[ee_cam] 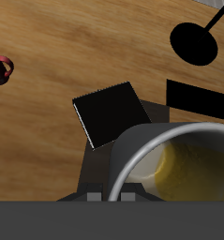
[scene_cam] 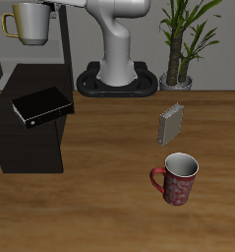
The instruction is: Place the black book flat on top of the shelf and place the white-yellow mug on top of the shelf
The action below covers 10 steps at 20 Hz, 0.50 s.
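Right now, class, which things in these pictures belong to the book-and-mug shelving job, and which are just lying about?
Belong to the job:
black book, lying flat on the shelf
white-yellow mug, held up above the shelf
shelf
gripper

Just lying about:
dark red mug
small grey book, standing upright
potted plant

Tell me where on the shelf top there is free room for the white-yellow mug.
The black book lies flat on the shelf toward its table-side edge. Bare patches remain behind the book and nearer the table's front edge. The white-yellow mug hangs above, farther back.
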### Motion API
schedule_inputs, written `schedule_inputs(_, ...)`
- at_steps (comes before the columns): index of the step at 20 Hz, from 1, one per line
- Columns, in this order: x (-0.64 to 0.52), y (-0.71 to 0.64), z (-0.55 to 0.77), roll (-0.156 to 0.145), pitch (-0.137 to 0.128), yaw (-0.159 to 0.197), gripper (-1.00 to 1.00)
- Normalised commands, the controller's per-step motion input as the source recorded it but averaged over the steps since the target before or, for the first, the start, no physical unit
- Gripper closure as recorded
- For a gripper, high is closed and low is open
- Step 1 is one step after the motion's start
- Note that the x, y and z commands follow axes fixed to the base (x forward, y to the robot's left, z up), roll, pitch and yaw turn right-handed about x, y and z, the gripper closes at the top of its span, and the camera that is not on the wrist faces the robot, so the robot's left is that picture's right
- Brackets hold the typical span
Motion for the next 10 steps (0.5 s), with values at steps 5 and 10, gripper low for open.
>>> schedule_inputs(5, -0.26, -0.09, -0.22, 0.001, 0.031, 0.017, 1.00)
schedule_inputs(10, -0.09, 0.01, -0.23, 0.012, 0.021, 0.004, 1.00)
